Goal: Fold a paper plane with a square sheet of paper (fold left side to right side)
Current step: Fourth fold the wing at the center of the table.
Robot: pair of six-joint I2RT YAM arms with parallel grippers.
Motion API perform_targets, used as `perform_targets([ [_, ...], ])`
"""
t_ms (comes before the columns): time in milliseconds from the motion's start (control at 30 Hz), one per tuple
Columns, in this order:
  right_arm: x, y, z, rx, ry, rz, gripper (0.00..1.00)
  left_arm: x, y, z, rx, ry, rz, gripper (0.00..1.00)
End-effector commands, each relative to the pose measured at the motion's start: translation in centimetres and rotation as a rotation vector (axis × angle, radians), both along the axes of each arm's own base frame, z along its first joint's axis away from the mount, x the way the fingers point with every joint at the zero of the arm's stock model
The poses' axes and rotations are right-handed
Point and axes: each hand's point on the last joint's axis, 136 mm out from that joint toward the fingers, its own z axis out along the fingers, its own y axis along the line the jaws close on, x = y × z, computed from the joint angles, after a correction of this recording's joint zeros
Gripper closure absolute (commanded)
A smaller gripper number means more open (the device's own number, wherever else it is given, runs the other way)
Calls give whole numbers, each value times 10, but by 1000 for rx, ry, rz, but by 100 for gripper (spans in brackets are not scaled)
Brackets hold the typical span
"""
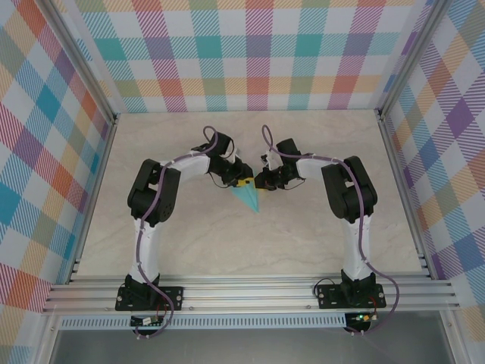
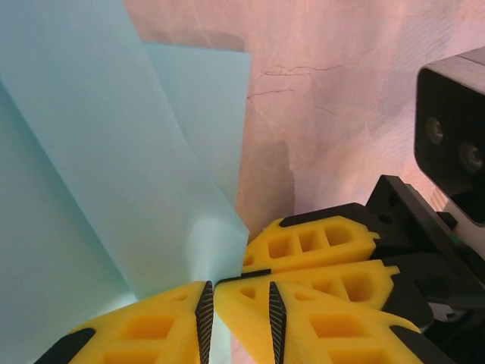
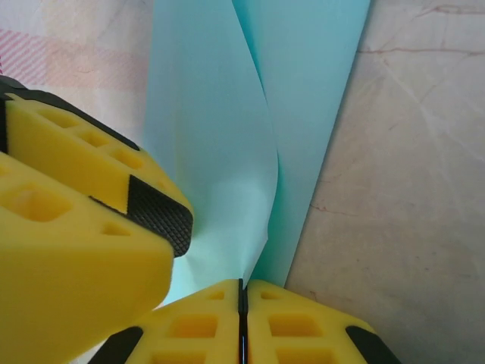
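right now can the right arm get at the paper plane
Probably yes: the right gripper looks shut on the paper plane at its edge, nothing between them; the left gripper is partly open close beside.

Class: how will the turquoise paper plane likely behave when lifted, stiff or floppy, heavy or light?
The paper plane probably flops somewhat: its thin layers bow apart by the right gripper. Likely very light, a small thin sheet. Straight creases may stiffen it lengthwise.

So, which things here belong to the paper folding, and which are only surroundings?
Belong to the job: paper plane, left end effector, right end effector, only the right one shut on it.
Only surroundings: table, plaid walls, aluminium rails.
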Motion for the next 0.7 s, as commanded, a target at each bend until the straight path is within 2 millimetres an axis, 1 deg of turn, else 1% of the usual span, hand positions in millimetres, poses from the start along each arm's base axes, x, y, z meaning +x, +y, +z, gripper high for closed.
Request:
perform_targets([
  [0,-15,-13,-30,-102,63,10,93,3,-1,-3,3,1,-13,73],
  [133,-15,-13,-29,-105,57,10,93,1,0,-13,17,17,-13,73],
  [233,-12,-11,-20,-85,37,4,92,-4,4,-26,34,43,-9,73],
  [467,-5,-2,8,-18,-10,2,85,-20,13,-48,63,84,3,73],
  [567,-2,-1,22,4,-33,-3,82,-24,15,-52,70,90,7,73],
  [667,2,-4,39,13,-68,-14,77,-26,17,-56,75,98,11,74],
])
